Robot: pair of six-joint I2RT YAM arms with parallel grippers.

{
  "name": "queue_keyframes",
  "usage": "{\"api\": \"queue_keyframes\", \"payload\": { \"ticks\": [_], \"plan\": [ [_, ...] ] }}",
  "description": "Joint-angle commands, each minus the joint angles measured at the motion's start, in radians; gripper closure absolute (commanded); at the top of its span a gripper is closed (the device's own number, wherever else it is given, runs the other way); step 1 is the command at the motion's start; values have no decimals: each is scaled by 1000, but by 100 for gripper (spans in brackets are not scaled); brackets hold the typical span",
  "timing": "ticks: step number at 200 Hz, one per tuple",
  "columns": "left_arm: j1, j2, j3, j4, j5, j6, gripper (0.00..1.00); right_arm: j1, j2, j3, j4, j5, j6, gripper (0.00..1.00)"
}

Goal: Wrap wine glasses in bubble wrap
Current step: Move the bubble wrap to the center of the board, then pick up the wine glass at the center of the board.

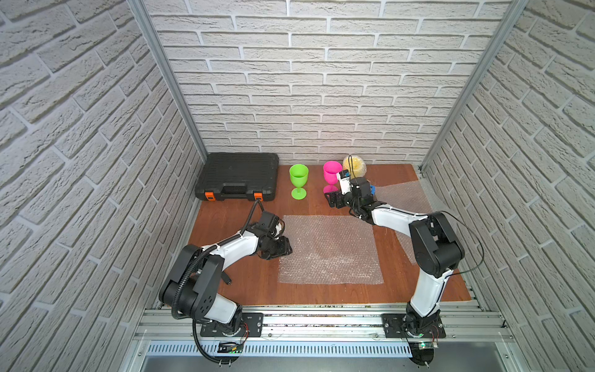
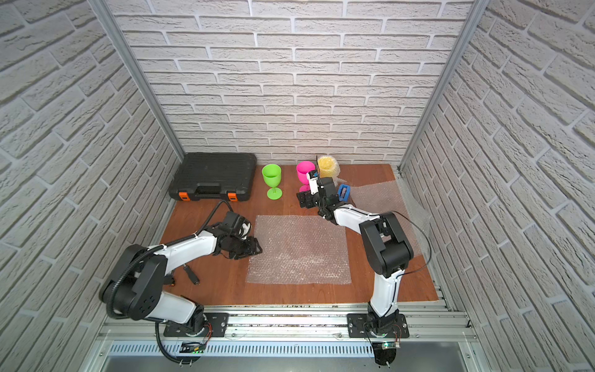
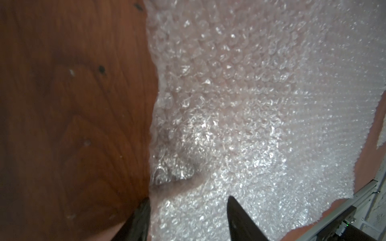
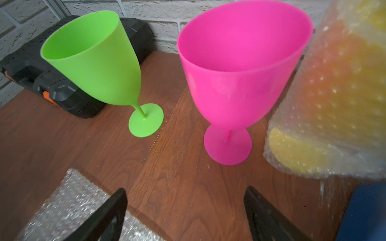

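Both top views show a lime green wine glass point(image 1: 298, 180) point(image 2: 272, 180) and a hot pink one point(image 1: 331, 172) point(image 2: 304, 172) standing upright at the back. To their right, a yellow wine glass point(image 1: 354, 166) point(image 4: 334, 104) is enclosed in bubble wrap. A flat bubble wrap sheet point(image 1: 331, 251) point(image 3: 250, 104) lies mid-table. My left gripper point(image 1: 287, 249) point(image 3: 188, 199) is open at the sheet's left edge, one finger beside the edge and one over the film. My right gripper point(image 1: 332, 199) point(image 4: 186, 188) is open and empty, just in front of the pink glass's foot point(image 4: 227, 146).
A black tool case point(image 1: 238, 177) sits at the back left. A blue tape dispenser point(image 2: 344, 192) lies behind my right wrist, beside a second bubble wrap sheet point(image 1: 409, 196) at the right wall. A small black stick point(image 2: 191, 273) lies by the left arm. Brick walls enclose three sides.
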Motion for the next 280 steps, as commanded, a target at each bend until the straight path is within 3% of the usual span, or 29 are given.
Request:
{"api": "queue_keyframes", "payload": {
  "ticks": [1, 35, 107, 139, 181, 280],
  "plan": [
    [3, -23, -3, -32, -31, -4, 40, -9, 49, 27, 271, 58, -51, 10],
    [17, -21, 5, -32, -33, -1, 38, -15, 175, 60, 457, 119, -55, 7],
    [27, 30, 43, -42, -21, 18, 38, -36, 353, 277, 452, 109, -30, 6],
    [31, 36, 44, -38, -21, 18, 38, -41, 382, 310, 456, 96, -36, 14],
    [36, 46, 43, -32, -15, 18, 38, -41, 345, 272, 475, 82, -51, 30],
    [42, -19, 14, -49, -40, 36, 38, -23, 74, 83, 430, -28, -52, 34]
  ]
}}
